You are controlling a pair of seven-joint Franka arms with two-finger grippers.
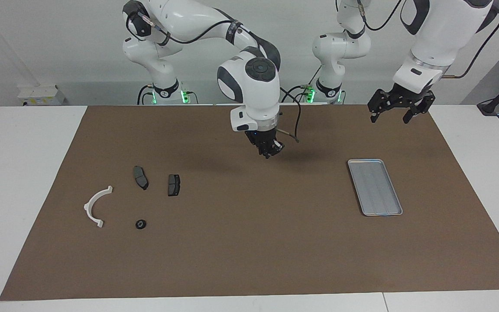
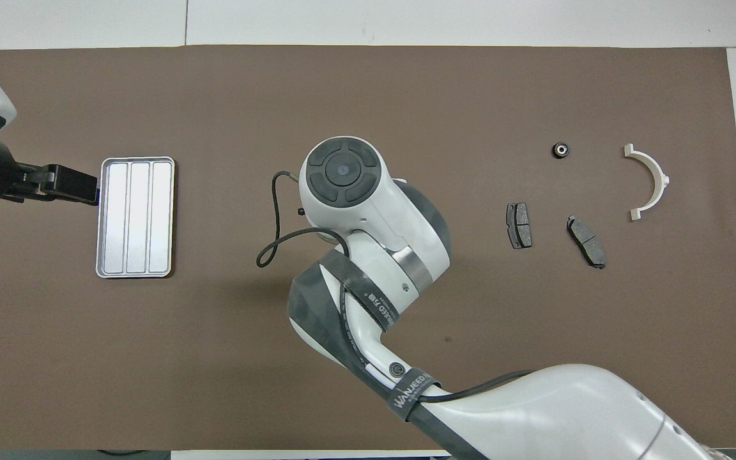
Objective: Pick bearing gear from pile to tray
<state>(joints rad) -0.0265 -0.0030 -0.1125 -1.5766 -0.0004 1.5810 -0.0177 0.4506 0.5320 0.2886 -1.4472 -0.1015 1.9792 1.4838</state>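
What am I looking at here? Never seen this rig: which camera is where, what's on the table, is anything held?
Two robot arms at a table with a brown mat. One picture is taken from across the table, facing the robots; the other looks steeply down from above their own end.

The right gripper is shut and raised over the middle of the mat; whether it holds a small part cannot be made out. The left gripper waits, open, in the air near the tray, which looks empty.

At the right arm's end lie a white curved bracket, two dark brake pads and a small black round piece.
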